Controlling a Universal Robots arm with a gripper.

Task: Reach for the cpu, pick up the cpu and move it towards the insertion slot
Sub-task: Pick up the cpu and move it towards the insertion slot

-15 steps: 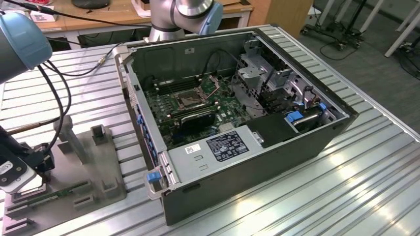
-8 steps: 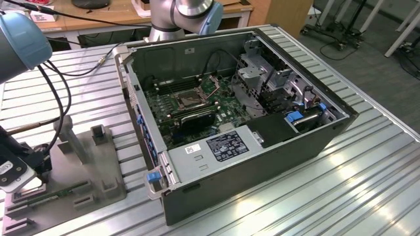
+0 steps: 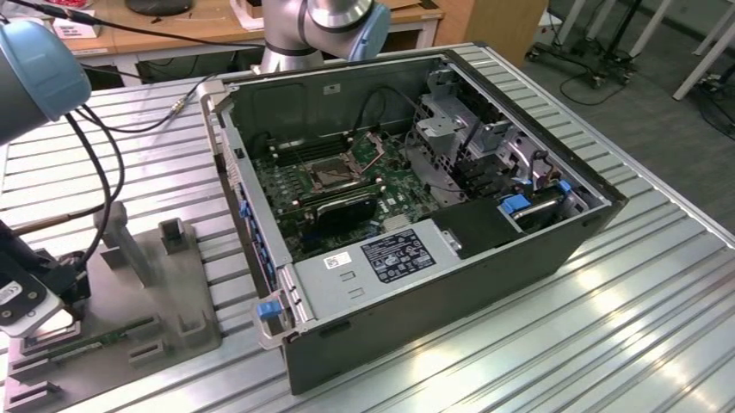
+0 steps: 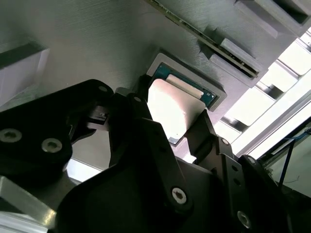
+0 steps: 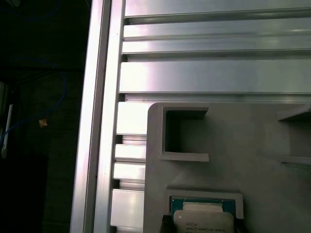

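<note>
The cpu (image 4: 170, 104), a pale silvery square on a green board, lies in a shallow square nest of the grey fixture plate (image 5: 252, 145); the first wrist view shows the cpu (image 5: 203, 219) too. My gripper (image 4: 173, 112) straddles it, one dark finger (image 4: 141, 94) against one edge and the other finger against the opposite edge, shut on the chip, which sits level in its nest. In the exterior view the gripper (image 3: 40, 314) hangs low over the plate at the view's left. The insertion slot (image 3: 325, 176) is on the motherboard inside the open computer case (image 3: 483, 258).
A green memory stick (image 3: 86, 342) lies in the fixture plate (image 3: 172, 292) beside raised grey blocks. The ribbed aluminium table (image 3: 597, 327) ends close beside the plate. Cables (image 3: 109, 172) hang from the arm. The case walls stand tall around the motherboard.
</note>
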